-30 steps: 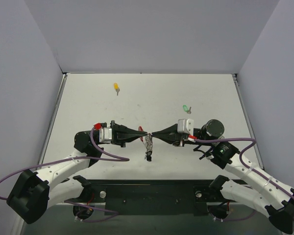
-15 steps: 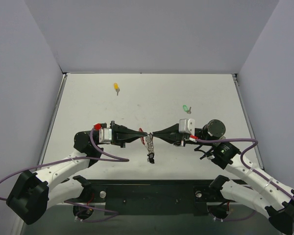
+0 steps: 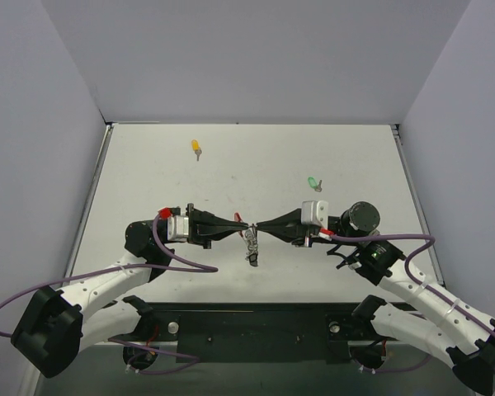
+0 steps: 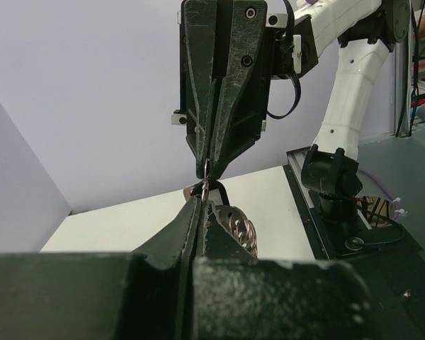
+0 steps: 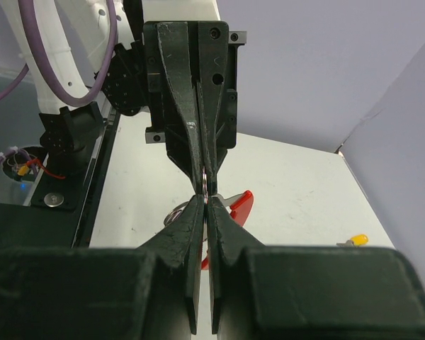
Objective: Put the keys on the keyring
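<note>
black key (image 3: 250,260) hanging now, left pincer (image 3: 244,224) and right pincer (image 3: 255,226) tight on keyring (image 3: 249,235) (edges (image 3: 247,125) distant)

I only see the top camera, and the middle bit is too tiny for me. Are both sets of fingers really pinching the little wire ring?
Observer: Yes. The left wrist camera shows the left fingers shut on the thin silvery wire keyring, with the right fingers pinching it from the other side.
Operator: Is the red tag squashed in there too?
Observer: No. The right wrist camera shows the long red plastic tag outside the fingers, beside their tips.
</note>
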You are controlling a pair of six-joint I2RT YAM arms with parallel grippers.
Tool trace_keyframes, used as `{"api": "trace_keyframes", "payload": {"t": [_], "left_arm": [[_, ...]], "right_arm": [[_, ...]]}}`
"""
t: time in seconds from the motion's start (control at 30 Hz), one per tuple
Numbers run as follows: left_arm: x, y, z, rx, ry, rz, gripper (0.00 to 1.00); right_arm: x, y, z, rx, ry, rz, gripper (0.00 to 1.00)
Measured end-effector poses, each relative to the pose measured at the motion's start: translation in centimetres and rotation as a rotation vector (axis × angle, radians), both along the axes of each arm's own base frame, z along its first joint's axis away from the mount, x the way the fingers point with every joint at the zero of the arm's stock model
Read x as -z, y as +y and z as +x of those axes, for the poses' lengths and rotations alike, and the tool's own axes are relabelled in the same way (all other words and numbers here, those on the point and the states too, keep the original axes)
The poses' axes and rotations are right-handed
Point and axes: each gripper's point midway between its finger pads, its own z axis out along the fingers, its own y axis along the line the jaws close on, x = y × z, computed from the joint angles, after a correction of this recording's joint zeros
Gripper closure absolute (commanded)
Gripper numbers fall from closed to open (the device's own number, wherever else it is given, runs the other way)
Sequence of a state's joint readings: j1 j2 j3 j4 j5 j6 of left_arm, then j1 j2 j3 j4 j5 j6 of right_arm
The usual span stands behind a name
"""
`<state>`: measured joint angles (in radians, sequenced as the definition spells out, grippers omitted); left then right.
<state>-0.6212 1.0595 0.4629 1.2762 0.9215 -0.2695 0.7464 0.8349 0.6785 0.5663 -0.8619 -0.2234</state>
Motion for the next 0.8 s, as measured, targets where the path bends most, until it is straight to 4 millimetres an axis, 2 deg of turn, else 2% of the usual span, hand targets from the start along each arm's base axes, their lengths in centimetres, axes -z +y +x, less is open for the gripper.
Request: {"api": "trace_keyframes", "payload": {"t": [0.8], "left_arm": [[0.01, 0.00, -0.04, 0.004, 0.008, 0.001, 1.00]], "right_arm": [[0.00, 0.29, -0.14, -0.011, 0.008, 0.004, 1.00]]}}
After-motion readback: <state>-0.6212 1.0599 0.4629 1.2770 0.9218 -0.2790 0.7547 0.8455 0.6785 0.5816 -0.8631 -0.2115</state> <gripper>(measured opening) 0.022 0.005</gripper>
